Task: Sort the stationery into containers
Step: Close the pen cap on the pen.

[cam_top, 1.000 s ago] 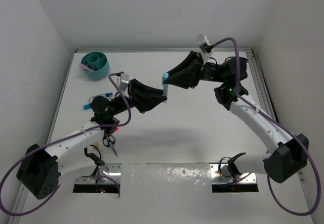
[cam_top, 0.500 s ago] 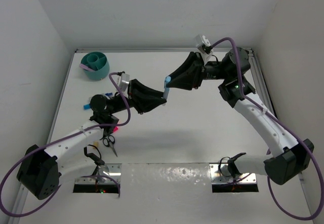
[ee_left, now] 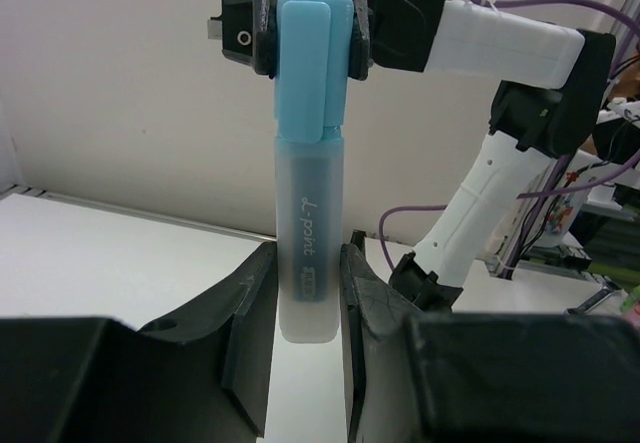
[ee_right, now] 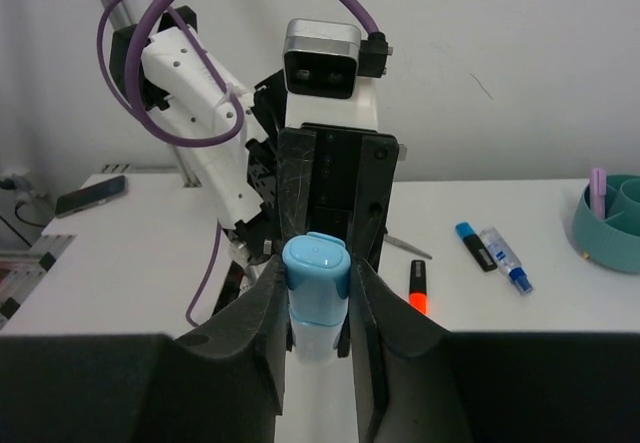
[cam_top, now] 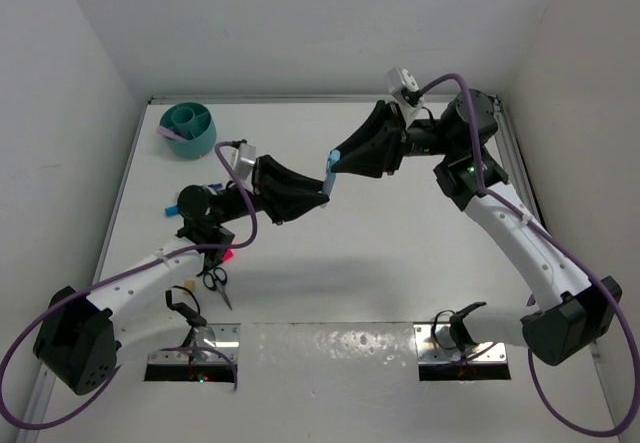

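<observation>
Mid-air handover, it seems: left fingers [ee_left: 248,308] and right fingers [ee_right: 266,313] both pinch the light-blue plastic marker [ee_left: 308,213]; next, 1 side should release.

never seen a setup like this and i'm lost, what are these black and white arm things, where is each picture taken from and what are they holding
These are two robot arms bolted to a white table. One picture looks down from above. The other two come from small cameras on each wrist, looking along the fingers. The left gripper and right gripper both pinch one light-blue plastic marker in mid-air, the left on its body, the right on its cap. On the table lie black-handled scissors, an orange-and-black marker and a round teal plastic cup.
</observation>
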You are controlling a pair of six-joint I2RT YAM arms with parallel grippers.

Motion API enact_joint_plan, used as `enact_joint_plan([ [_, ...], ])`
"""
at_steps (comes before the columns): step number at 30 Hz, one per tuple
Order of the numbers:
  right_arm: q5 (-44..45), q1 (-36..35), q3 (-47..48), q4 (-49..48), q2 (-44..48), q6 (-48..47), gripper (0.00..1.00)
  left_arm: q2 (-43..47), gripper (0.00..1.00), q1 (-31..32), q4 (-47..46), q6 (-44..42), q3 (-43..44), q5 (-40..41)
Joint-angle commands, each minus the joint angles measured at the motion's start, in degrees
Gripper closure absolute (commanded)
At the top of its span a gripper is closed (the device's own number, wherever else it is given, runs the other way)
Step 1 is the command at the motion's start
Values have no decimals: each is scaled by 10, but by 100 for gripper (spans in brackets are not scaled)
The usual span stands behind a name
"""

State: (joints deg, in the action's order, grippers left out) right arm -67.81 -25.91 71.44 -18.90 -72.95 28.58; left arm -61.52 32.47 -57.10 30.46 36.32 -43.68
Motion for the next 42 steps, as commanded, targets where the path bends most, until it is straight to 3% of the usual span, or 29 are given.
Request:
enact_joint_plan([
  [1,-40,1,-9,57,-17,-19,74,26,100,-12,-88,-7,39,51],
  [9,-3,-3,-17,83,-8,-44,35,22,100,-12,-88,-12,36,54],
  [14,7,-3,-12,85,-4,-48,26,25,100,-12,-87,-13,32,57],
  [19,88,-5,14,210,27,-127,18,32,100,-12,-79,-20,24,62],
  [22,137,-14,27,206,42,-122,18,32,100,-12,-76,-20,19,69],
  [35,187,-71,30,89,42,-75,15,31,100,-9,-65,-22,20,67],
  [39,194,-81,34,62,30,-63,18,31,100,-7,-65,-26,18,64],
  [42,194,-85,34,45,25,-51,27,32,100,-7,-63,-28,17,66],
])
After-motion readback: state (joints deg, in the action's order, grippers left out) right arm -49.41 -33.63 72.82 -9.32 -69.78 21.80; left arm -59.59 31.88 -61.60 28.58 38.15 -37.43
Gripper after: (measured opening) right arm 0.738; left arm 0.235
